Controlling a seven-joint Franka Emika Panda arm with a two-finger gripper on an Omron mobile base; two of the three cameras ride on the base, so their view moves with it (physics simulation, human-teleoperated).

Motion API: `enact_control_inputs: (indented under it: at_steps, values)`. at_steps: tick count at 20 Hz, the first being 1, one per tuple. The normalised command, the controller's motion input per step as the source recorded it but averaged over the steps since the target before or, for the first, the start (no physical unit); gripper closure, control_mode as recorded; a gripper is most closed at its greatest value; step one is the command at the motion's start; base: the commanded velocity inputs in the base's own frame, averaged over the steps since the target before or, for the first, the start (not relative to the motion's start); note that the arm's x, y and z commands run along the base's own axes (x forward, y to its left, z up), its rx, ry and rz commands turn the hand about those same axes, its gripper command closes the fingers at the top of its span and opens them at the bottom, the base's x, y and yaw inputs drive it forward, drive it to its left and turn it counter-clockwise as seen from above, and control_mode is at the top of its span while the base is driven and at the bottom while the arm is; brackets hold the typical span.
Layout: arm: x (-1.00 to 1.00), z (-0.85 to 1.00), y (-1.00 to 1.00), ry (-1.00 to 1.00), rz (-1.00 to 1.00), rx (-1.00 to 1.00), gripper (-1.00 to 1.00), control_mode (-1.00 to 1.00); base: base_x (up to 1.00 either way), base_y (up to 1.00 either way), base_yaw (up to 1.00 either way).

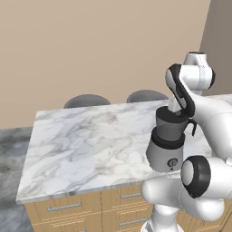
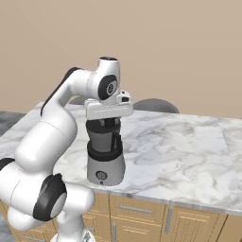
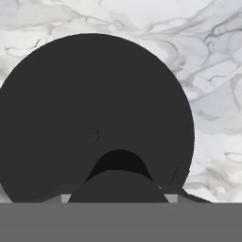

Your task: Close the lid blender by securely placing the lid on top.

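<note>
Marble counter [image 1: 81, 145], perhaps an island.

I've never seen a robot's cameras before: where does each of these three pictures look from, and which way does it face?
Left base view: behind the arm to its left, looking forward and down at the blender on the counter; the white arm rises at lower right.
Right base view: behind to its right, same blender and counter; the arm rises at lower left, hand over the jar.
Hand view: on the hand, looking straight down onto a round black shape, probably the lid, with marble around it.
Both base views share blender, counter and stools.
</note>
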Motion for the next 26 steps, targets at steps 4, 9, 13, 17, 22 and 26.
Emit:
enact_control_inputs:
  at_steps: [4, 9, 13, 17, 22, 26]
  values:
    - [0.0, -0.12, 0.11, 0.0, 0.04, 0.0, -1.0, -1.0, 0.0, 0.0, 0.0]
    - [-0.01, -0.02, 0.0, 0.0, 0.03, 0.0, -1.0, -1.0, 0.0, 0.0, 0.0]
    - [-0.01, 0.0, 0.0, -0.01, 0.03, 0.0, -1.0, -1.0, 0.0, 0.0, 0.0]
    - [-0.12, 0.03, 0.0, -0.06, 0.01, 0.0, -1.0, -1.0, 0.0, 0.0, 0.0]
    - [-0.4, 0.37, 0.0, -0.08, 0.0, 0.0, -1.0, -1.0, 0.0, 0.0, 0.0]
    - [-0.47, 0.42, 0.0, -0.09, 0.0, 0.0, -1.0, -1.0, 0.0, 0.0, 0.0]
